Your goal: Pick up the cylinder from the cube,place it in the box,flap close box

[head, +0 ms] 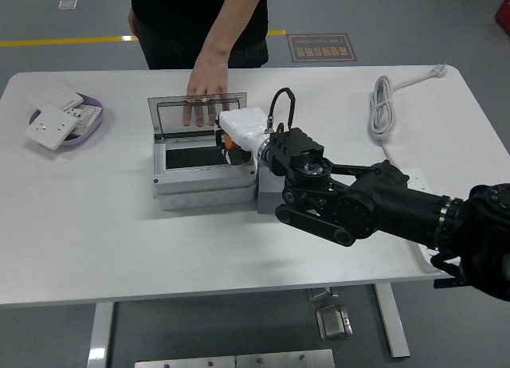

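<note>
The grey box (203, 194) sits mid-table with its clear lid (171, 113) lying open toward the far side. A person's hand (204, 89) is behind that lid. My right hand (233, 142), white with orange parts, hovers over the box's right end, above the dark inside. The hand's white back partly hides its fingers. I cannot make out the cylinder. The grey cube (266, 197) stands against the box's right side, mostly hidden by my black forearm. The left arm is out of view.
A purple dish (89, 127) holding white switch plates sits at the far left. A coiled white cable (382, 105) lies at the far right, and a white power strip (416, 182) lies beside my forearm.
</note>
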`<state>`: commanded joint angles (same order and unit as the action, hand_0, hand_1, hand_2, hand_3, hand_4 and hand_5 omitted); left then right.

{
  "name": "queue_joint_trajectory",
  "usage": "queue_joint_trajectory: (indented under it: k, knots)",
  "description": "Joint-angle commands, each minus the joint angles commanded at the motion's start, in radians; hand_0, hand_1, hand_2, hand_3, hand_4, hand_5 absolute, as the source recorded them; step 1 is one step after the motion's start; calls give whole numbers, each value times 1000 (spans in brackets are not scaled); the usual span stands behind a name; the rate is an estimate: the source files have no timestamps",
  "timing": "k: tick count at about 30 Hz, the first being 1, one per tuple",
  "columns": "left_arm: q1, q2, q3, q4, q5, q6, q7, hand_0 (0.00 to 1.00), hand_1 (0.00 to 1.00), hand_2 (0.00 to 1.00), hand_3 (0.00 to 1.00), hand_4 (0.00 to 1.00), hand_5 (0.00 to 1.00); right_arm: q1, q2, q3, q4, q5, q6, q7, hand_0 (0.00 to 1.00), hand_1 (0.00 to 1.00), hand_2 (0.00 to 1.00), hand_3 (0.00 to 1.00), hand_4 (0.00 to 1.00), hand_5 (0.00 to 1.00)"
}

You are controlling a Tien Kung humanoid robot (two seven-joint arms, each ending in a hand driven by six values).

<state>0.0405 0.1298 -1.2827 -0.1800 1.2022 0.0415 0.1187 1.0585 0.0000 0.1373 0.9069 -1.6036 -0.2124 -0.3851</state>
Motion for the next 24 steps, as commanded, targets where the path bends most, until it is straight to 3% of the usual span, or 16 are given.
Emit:
queue_joint_trajectory:
  k: [13, 24]
  knots:
    - [-2, 2, -10, 0, 15, -1, 5, 581, 622, 564, 597, 647, 252, 2, 0, 11, 1, 34, -73, 53, 392, 478, 434, 448, 15, 2]
    - [-11, 5, -14, 0, 25, -4, 7, 581, 622, 564, 597, 647, 249, 1, 0, 18, 1, 91, -58, 96, 426, 495, 452, 487, 66, 2]
